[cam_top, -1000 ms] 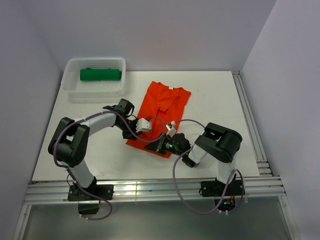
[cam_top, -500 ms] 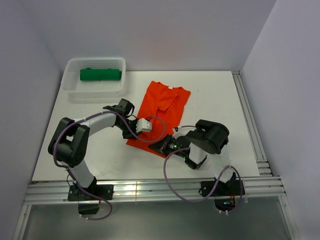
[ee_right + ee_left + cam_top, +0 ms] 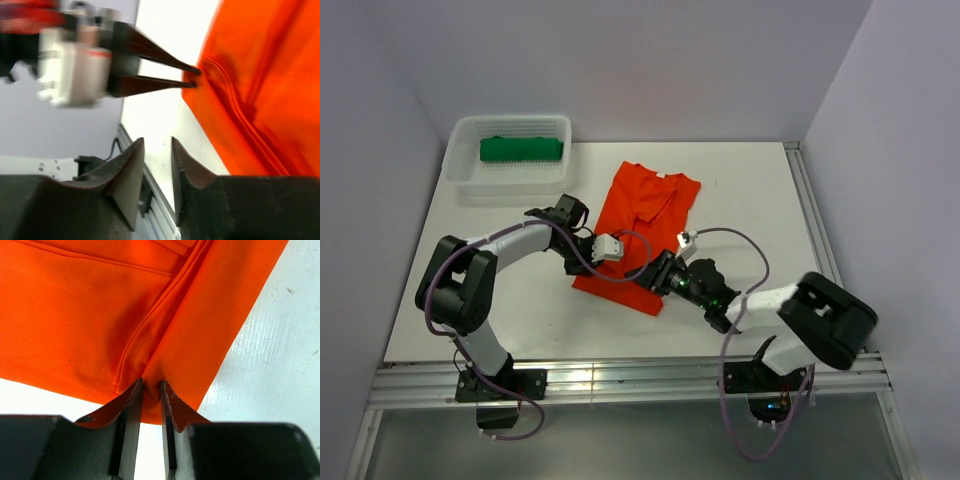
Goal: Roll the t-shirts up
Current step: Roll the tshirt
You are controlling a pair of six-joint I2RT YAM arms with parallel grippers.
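An orange t-shirt [image 3: 645, 220] lies flat on the white table [image 3: 750, 200], folded lengthwise (collar at the far end). The left gripper [image 3: 618, 255] sits over its near left part, the right gripper [image 3: 658, 272] at its near right corner. A green t-shirt [image 3: 521, 149], rolled, rests in the basket [image 3: 460, 182] at the far left

T-shirt [image 3: 642, 215] centre, 2nd t-shirt [image 3: 520, 149] in basket [image 3: 454, 166] back-left.
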